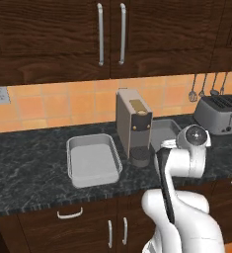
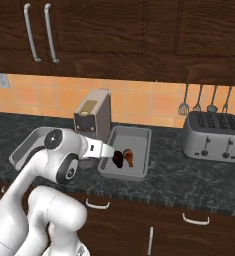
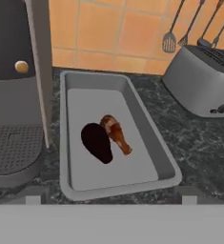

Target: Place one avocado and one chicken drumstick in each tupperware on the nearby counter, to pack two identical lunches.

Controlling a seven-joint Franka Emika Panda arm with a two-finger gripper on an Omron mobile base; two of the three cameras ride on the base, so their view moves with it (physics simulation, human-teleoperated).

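The hand (image 2: 112, 151) hovers just above the near rim of the shallow light-grey rectangular tupperware (image 3: 147, 128), released and holding nothing. This tray, right of the tall grey coffee machine (image 3: 18, 86), holds one dark oval avocado (image 3: 96, 142) touching a brown chicken drumstick (image 3: 116, 134). Judged next: retract upward, clear of the rim. The drumstick's long axis runs diagonally, thin end toward the near-right corner. The second light-grey tupperware (image 1: 90, 160) on the dark speckled counter (image 1: 23, 163) is unfilled.
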